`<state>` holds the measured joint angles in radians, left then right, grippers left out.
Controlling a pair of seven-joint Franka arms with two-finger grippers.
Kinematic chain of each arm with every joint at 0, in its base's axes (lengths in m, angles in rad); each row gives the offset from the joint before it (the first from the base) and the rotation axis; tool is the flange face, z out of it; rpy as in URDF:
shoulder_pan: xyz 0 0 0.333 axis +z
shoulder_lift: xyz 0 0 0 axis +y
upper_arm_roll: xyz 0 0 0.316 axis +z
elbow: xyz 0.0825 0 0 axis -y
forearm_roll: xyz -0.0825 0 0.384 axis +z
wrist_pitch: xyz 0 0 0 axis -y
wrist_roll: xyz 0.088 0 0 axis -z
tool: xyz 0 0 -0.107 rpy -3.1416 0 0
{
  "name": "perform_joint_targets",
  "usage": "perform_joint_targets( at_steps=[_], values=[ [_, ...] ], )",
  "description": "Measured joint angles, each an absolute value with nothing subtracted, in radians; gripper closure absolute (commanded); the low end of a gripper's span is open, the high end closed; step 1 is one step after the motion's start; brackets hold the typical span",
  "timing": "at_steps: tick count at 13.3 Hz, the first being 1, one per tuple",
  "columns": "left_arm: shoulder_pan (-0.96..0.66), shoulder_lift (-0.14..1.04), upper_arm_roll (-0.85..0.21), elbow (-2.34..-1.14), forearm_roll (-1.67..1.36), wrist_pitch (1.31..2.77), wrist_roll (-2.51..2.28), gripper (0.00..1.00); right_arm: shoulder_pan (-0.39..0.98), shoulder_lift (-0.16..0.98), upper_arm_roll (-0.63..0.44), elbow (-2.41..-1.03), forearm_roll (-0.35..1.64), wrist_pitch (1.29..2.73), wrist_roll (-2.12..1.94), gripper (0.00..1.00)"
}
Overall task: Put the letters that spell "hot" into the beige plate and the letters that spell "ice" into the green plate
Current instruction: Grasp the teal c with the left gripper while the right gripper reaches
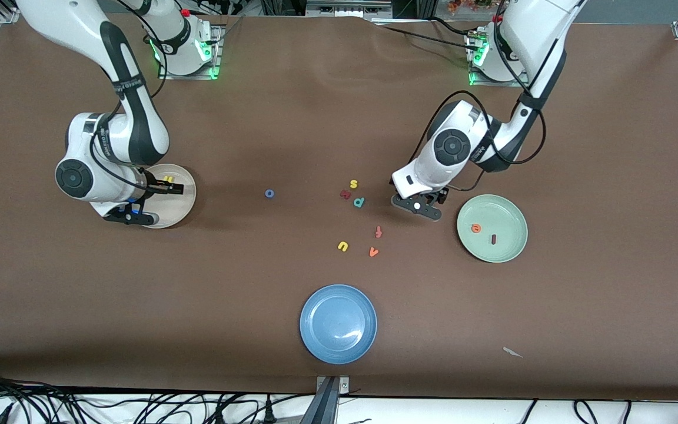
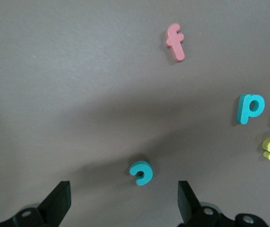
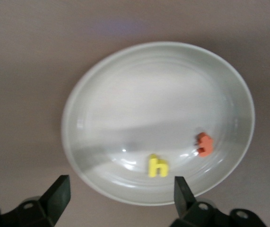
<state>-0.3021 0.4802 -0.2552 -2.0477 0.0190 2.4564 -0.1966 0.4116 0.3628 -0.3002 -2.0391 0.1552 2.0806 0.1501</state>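
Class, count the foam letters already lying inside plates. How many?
4: yellow h and orange t in the beige plate; orange e and dark red i in the green plate.

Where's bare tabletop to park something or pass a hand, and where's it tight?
Bare: between the blue o and the beige plate; around the blue plate. Crowded: the s, p, f, u, v cluster beside the open left gripper over the teal c.
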Motion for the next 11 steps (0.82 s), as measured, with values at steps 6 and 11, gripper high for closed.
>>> perform_joint_targets(
  at_steps=[6,11],
  values=[
    [-0.330,0.515,-0.257,-2.073,0.096,2.511,-0.196,0.37,0.430,0.369,-0.051,-1.973,0.156,2.163,0.555,0.01],
    [-0.331,0.535,-0.257,-2.067,0.148,2.515,-0.196,0.67,0.539,0.488,-0.028,-1.976,0.156,2.367,0.692,0.02]
  ],
)
